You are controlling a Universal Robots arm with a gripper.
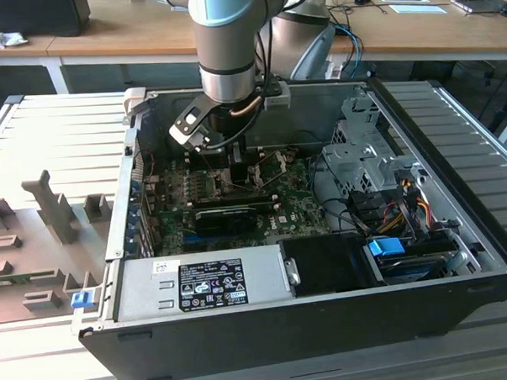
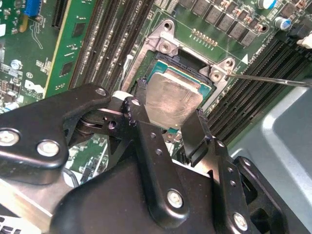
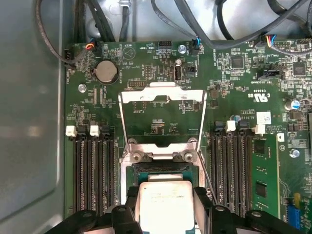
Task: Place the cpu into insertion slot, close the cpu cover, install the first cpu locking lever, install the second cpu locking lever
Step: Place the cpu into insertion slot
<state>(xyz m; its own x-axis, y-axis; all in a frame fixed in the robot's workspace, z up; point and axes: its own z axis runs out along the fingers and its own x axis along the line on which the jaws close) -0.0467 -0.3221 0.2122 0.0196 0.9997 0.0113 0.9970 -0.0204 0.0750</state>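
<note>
Arm (image 1: 226,48) reaches down into open computer case (image 1: 458,257), wrist low over the green motherboard (image 3: 234,97)

Gripper (image 2: 169,105) part-closed, black fingers (image 2: 197,131) set against two opposite edges of the cpu (image 2: 173,95); jaws only as wide as the chip. Looks gripped from both sides, silver-grey top facing up between the fingers. Same hold in the first wrist view: cpu (image 3: 165,207) clamped between the two finger pads (image 3: 202,195)

Insertion slot (image 3: 161,168) directly beneath the gripper. Chip sits over the socket opening and hides most of it; dark socket frame shows just past the chip's far edge. In the second wrist view a strip of the slot (image 2: 187,63) shows beyond the chip, silver brackets at the corners. Cannot tell whether the chip is fully seated or just above the contacts

Cpu cover (image 3: 163,93) swung open, lying back beyond the socket on the side away from the gripper, hinged at the socket's far edge; green board shows through its cut-out middle

Locking lever (image 2: 273,80), a thin metal rod, runs out from one socket corner, clear of the fingers

Memory slots (image 3: 95,170) flank the gripper on both sides. Coin battery (image 3: 106,71) well beyond the open cover
</note>
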